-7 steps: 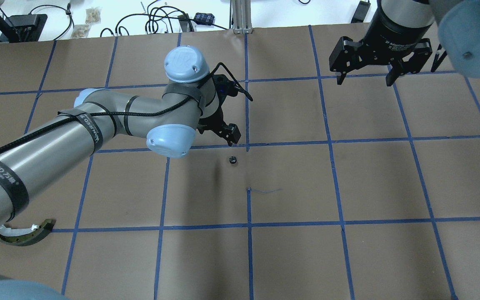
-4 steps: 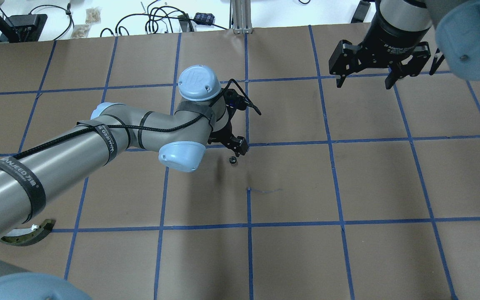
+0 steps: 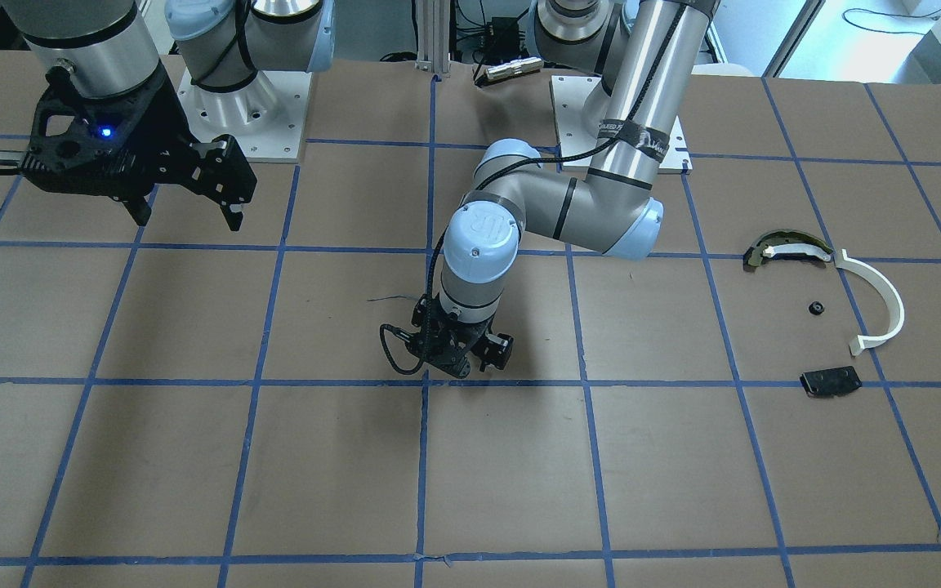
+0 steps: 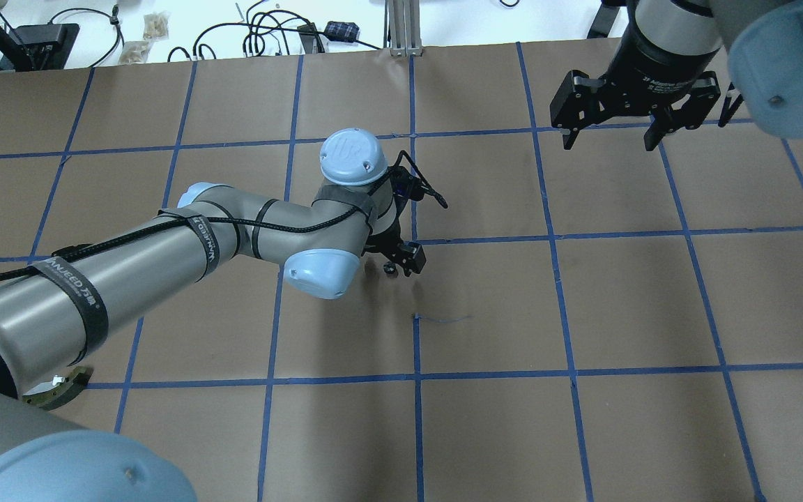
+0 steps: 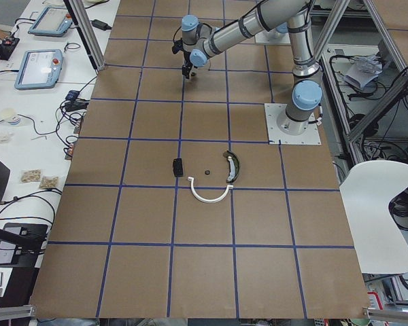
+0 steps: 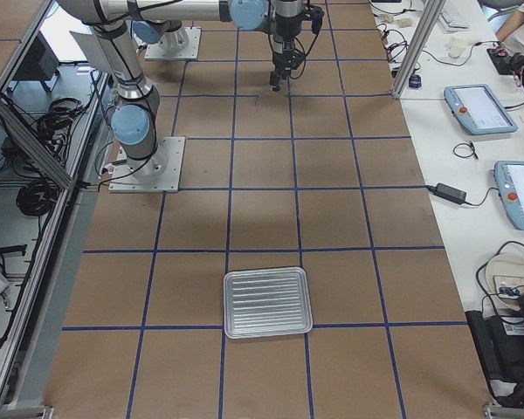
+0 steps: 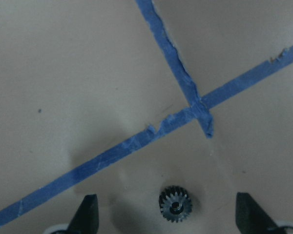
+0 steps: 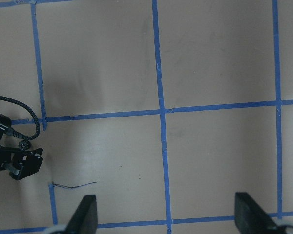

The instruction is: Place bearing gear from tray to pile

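The bearing gear [image 7: 175, 204], a small dark toothed wheel, lies flat on the brown paper near a blue tape crossing. My left gripper [image 7: 168, 214] is open and low over it, one finger on each side, not touching. In the overhead view the left gripper [image 4: 399, 262] half covers the gear [image 4: 389, 268]. The pile lies far off by the left arm's base: a dark curved piece [image 3: 787, 247], a white half-ring [image 3: 879, 296], a black plate [image 3: 830, 381] and a small black part [image 3: 816, 308]. The silver tray [image 6: 267, 302] is empty. My right gripper [image 4: 610, 132] hangs open and empty.
Blue tape divides the brown table into squares. A thin scratch mark [image 4: 443, 319] lies just beyond the gear. Cables and boxes [image 4: 269, 31] sit past the table's far edge. Tablets [image 6: 480, 109] lie on a side bench.
My left arm has swung right and down, bringing its open gripper from beside the gear to straddle it. The right gripper has barely moved.
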`<move>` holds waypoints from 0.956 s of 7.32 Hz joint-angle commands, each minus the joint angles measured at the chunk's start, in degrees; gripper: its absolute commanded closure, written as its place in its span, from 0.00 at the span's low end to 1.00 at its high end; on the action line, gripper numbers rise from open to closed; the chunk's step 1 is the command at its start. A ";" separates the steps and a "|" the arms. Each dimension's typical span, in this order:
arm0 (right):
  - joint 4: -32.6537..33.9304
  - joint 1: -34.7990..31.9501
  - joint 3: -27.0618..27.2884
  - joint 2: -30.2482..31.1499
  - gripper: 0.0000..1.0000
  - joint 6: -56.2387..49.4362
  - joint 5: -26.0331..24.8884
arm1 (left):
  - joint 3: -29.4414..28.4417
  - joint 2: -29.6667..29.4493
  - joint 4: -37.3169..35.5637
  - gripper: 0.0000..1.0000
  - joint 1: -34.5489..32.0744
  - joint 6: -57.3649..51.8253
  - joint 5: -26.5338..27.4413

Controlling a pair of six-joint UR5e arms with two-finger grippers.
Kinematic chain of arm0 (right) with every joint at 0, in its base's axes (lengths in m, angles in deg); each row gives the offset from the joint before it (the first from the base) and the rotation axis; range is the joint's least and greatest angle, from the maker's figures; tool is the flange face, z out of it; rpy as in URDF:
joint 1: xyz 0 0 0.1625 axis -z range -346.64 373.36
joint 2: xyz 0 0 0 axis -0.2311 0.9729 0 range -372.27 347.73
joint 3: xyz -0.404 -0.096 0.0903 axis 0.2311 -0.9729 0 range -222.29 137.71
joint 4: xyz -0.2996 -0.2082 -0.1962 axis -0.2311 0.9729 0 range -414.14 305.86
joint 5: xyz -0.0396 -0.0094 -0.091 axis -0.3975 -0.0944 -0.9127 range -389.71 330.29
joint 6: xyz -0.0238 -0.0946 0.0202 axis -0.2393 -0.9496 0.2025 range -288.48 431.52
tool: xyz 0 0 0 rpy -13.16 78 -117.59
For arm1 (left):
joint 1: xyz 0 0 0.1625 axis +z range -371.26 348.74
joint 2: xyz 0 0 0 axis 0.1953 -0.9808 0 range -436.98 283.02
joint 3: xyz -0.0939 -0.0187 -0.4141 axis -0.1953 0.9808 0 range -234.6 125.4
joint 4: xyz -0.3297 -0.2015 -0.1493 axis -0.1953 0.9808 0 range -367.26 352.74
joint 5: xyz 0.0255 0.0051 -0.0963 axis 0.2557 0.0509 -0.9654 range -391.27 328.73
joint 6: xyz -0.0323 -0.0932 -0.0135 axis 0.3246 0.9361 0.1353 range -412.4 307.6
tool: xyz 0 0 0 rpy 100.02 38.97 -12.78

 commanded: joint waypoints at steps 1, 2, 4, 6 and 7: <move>1.52 0.00 -0.08 -0.04 0.00 -0.02 -0.02 | 0.17 -0.03 0.40 0.18 -0.59 0.22 0.16; 1.80 0.00 0.36 -0.31 0.00 -0.10 -0.02 | 0.18 -0.03 0.49 0.25 -0.59 0.22 0.17; 1.89 0.00 0.01 -0.48 0.00 0.07 -0.02 | -0.26 -0.03 0.49 0.81 -0.41 0.04 -0.01; 3.72 0.00 -0.34 -1.09 0.00 0.42 -0.02 | -0.44 0.58 0.66 1.00 -0.41 0.04 -0.01; 3.47 0.08 -0.26 -0.93 0.00 0.42 0.07 | -0.53 0.93 0.66 1.00 -0.15 -0.48 -0.01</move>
